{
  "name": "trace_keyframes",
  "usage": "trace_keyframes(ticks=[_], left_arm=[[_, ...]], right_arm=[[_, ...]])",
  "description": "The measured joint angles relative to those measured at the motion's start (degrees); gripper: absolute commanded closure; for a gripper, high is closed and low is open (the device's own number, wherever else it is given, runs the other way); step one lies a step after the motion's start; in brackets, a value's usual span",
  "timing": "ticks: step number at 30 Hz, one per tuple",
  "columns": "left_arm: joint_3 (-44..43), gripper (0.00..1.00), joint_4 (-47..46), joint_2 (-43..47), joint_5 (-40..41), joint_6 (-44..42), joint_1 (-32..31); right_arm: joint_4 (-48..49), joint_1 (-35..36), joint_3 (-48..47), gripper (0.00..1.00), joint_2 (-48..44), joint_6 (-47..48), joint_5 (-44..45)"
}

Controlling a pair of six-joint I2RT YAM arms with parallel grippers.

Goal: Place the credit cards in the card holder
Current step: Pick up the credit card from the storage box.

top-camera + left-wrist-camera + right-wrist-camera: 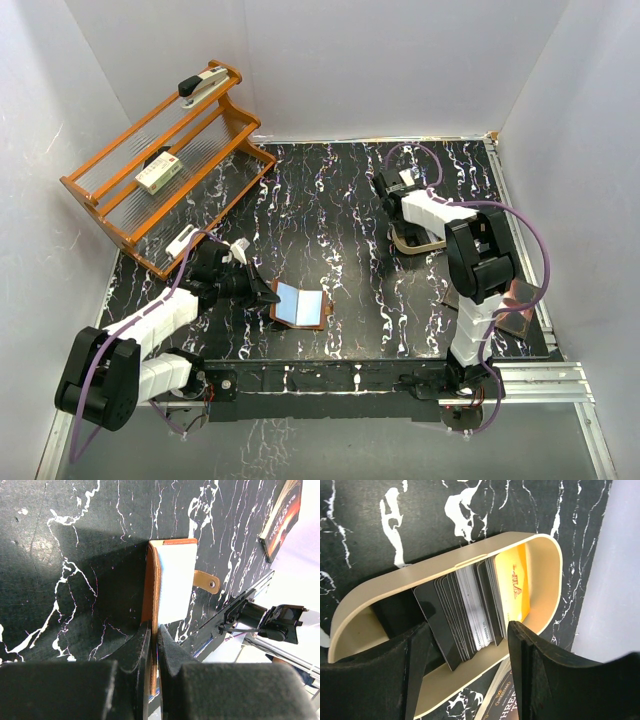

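Card holder (300, 305): brown leather bifold, spread open, pale blue pockets upward, snap tab (207, 581) extended, mid-table (350, 200). Credit cards (470, 612): black, white and orange, stacked on edge inside tan oval tray (547, 565).

The black table (350, 200), veined with white, carries the card holder (299, 304), which lies open near its front middle. Well behind and to the left of the card holder stands an orange wooden rack (205, 130). To the card holder's right and somewhat farther back lies a tan oval tray (405, 243), and farther right a dark book (520, 308) lies by the table's edge.
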State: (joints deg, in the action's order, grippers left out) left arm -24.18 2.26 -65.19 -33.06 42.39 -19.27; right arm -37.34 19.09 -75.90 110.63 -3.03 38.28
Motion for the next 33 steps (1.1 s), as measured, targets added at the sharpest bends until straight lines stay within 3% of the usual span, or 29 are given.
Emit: trace_keyframes(ticks=[19, 33], left_arm=[[0.0, 1.0, 0.0, 0.02, 0.0, 0.02, 0.0], [0.0, 1.0, -0.07, 0.02, 0.0, 0.02, 0.0]], right_arm=[[-0.02, -4.74, -1.68, 0.44, 0.0, 0.0, 1.51], [-0.66, -8.83, -4.63, 0.47, 0.0, 0.24, -3.17]])
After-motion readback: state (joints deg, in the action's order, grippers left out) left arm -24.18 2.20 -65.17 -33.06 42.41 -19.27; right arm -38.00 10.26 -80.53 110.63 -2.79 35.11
